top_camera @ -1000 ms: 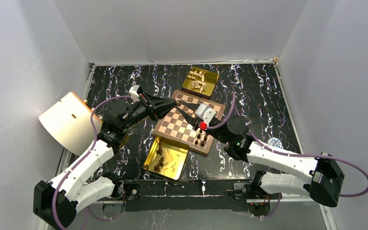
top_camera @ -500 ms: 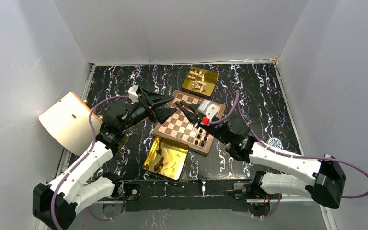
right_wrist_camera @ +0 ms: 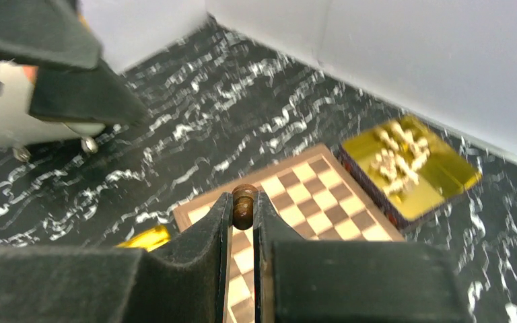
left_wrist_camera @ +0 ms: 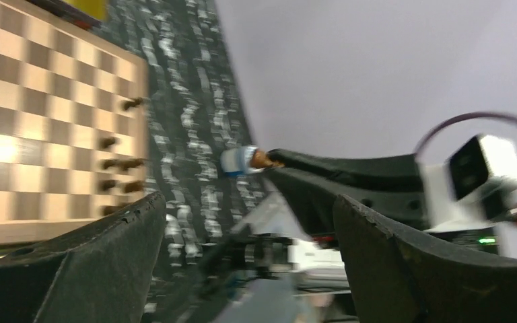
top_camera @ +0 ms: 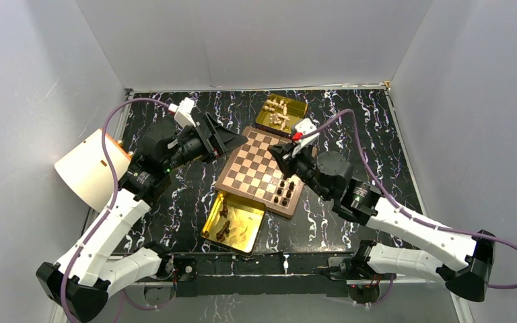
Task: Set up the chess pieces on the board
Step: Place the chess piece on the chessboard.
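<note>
Right end effector (right_wrist_camera: 244,202) pinches a tiny dark brown wooden chess piece (right_wrist_camera: 244,206) over the checkered wooden board (top_camera: 252,168), left end effector (left_wrist_camera: 248,202) spread empty; few dark pieces (top_camera: 284,194) stand placed, others lie in the near gold tray (top_camera: 248,227).

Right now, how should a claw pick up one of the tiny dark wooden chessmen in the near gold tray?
Probably straight down from above, pinching across the slim middle of the dark wooden chessman by the shiny gold rectangular tray's left wall. The tray walls block a sideways approach, and it sits apart from the others.
</note>
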`<state>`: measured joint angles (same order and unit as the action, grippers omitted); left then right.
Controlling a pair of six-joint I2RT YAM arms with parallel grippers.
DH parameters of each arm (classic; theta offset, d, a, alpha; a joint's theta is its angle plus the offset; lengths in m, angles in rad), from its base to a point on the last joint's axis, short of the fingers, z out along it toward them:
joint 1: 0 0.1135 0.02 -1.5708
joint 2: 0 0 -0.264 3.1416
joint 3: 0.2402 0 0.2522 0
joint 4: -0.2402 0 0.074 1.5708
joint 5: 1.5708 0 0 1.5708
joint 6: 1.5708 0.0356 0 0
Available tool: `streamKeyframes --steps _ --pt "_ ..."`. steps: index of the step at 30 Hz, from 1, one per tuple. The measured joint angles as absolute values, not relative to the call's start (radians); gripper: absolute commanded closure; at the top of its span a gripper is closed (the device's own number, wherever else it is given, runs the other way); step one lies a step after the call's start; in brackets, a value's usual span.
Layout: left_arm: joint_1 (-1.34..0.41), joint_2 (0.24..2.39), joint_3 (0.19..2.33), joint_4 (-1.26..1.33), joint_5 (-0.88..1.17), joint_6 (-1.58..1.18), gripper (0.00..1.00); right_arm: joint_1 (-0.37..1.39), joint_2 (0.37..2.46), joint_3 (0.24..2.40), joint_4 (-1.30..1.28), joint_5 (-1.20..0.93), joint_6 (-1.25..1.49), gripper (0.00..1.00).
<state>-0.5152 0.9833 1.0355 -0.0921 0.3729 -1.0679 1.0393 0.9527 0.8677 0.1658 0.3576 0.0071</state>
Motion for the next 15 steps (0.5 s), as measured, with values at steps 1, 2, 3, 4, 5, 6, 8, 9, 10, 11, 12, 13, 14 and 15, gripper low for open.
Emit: streamKeyframes --steps 1,2,3,4,5,6,8,9,10,11,12,13,14,15 --pt "-0.515 0.982 1.045 -0.124 0.355 -0.997 0.09 1.035 0.960 0.883 0.123 0.371 0.028 1.00" --pt "-0.515 0.981 1.050 -0.155 0.334 -0.924 0.09 1.028 0.973 0.904 0.071 0.384 0.049 1.00" --pt "-0.515 0.979 1.051 -0.188 0.305 -0.845 0.09 1.019 0.989 0.930 0.021 0.393 0.065 1.00" --pt "-0.515 0.977 1.051 -0.216 0.279 -0.783 0.09 1.011 1.004 0.955 -0.017 0.399 0.078 1.00" --pt "-0.515 0.974 1.047 -0.241 0.245 -0.712 0.08 0.997 1.027 0.991 -0.065 0.402 0.089 1.00" --pt "-0.515 0.967 1.037 -0.260 0.204 -0.641 0.08 0.979 1.056 1.032 -0.111 0.405 0.102 1.00" --pt "-0.515 0.950 1.012 -0.296 0.133 -0.525 0.08 0.934 1.106 1.097 -0.181 0.395 0.116 1.00" --pt "-0.515 0.938 0.997 -0.316 0.101 -0.466 0.08 0.893 1.140 1.139 -0.227 0.370 0.126 1.00" --pt "-0.515 0.928 0.983 -0.333 0.076 -0.412 0.08 0.860 1.165 1.164 -0.252 0.353 0.132 1.00" --pt "-0.515 0.919 0.968 -0.346 0.057 -0.364 0.08 0.815 1.199 1.194 -0.286 0.319 0.138 1.00" --pt "-0.515 0.908 0.953 -0.354 0.043 -0.322 0.08 0.773 1.235 1.224 -0.319 0.286 0.149 1.00" --pt "-0.515 0.898 0.937 -0.361 0.031 -0.284 0.08 0.732 1.277 1.255 -0.353 0.254 0.159 1.00" --pt "-0.515 0.888 0.922 -0.371 0.022 -0.250 0.08 0.697 1.325 1.287 -0.392 0.221 0.165 1.00" --pt "-0.515 0.878 0.908 -0.376 0.013 -0.221 0.08 0.665 1.378 1.320 -0.428 0.192 0.171 1.00"
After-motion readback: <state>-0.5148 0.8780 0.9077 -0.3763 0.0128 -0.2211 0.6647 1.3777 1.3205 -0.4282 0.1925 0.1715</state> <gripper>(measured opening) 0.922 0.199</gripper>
